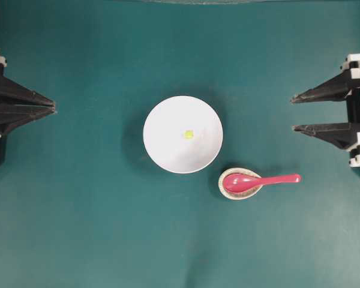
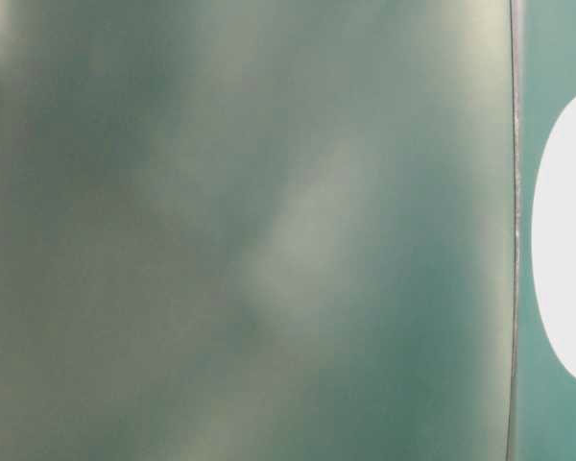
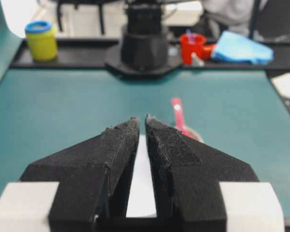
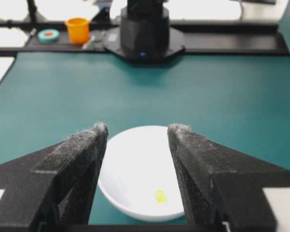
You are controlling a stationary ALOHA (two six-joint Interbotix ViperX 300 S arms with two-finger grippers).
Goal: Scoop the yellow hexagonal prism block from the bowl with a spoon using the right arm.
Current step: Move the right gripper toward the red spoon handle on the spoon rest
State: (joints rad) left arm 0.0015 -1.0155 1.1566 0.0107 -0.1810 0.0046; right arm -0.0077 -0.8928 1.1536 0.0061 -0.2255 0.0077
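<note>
The white bowl [image 1: 168, 150] stands mid-table with the tiny yellow hexagonal prism block [image 1: 188, 134] inside it. To its lower right the pink-red spoon [image 1: 261, 180] lies with its scoop in a spoon rest, handle pointing right. My right gripper [image 1: 294, 113] is open at the right edge, well clear of both. Between its fingers the right wrist view shows the bowl [image 4: 140, 159] and the block [image 4: 160, 195], with the right gripper [image 4: 139, 127] holding nothing. My left gripper [image 1: 53, 107] is shut at the left edge. In its own view the left gripper [image 3: 141, 118] is empty, and the spoon handle [image 3: 177, 111] shows beyond it.
A speckled beige spoon rest [image 1: 229, 191] holds the spoon's scoop. Beyond the mat's far edges are a yellow jar [image 3: 41, 41], a red cup [image 3: 192, 47], a blue cloth [image 3: 241, 47] and an orange cup [image 4: 77, 29]. The table-level view is a blur.
</note>
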